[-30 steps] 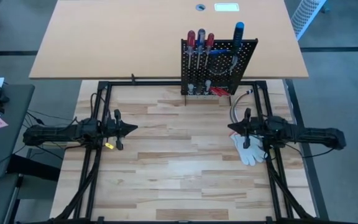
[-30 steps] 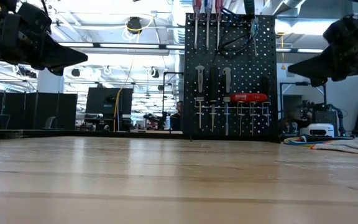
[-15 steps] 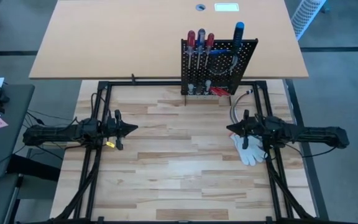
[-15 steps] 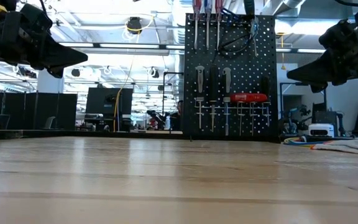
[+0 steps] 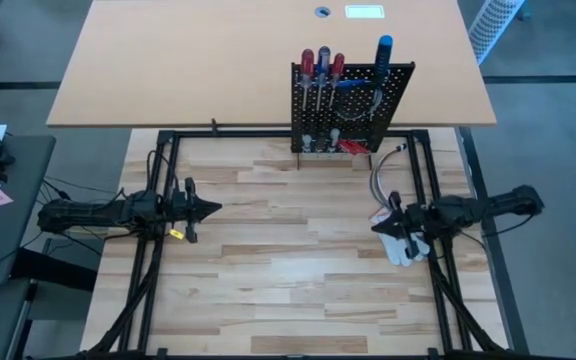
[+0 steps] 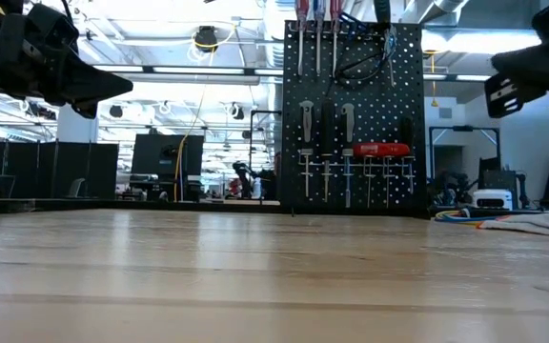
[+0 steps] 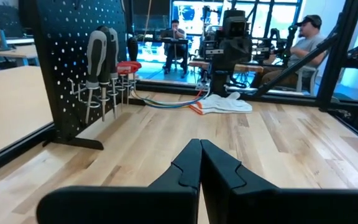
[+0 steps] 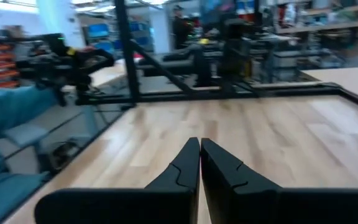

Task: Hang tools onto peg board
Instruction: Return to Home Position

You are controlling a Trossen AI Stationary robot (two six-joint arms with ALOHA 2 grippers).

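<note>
The black peg board [image 5: 352, 108] stands upright at the table's far edge, right of the middle. Screwdrivers with red, blue and black handles [image 5: 322, 66] hang in it. More tools and a red-handled one [image 6: 380, 150] sit in the ring holders along its bottom. My left gripper [image 5: 216, 208] is shut and empty above the table's left side. My right gripper [image 5: 375, 226] is shut and empty above the table's right side, beside a white glove [image 5: 405, 246].
The white glove lies flat on the table's right side under my right arm. Coloured cables [image 7: 166, 101] run along the far edge by the board's foot. A black frame [image 5: 168, 140] borders the table. People sit in the room beyond [image 7: 306, 37].
My right gripper has swung toward the table's near edge and turned, so it now points toward the near left instead of straight left. In the low view it has gone up and toward the right. My left arm has kept still.
</note>
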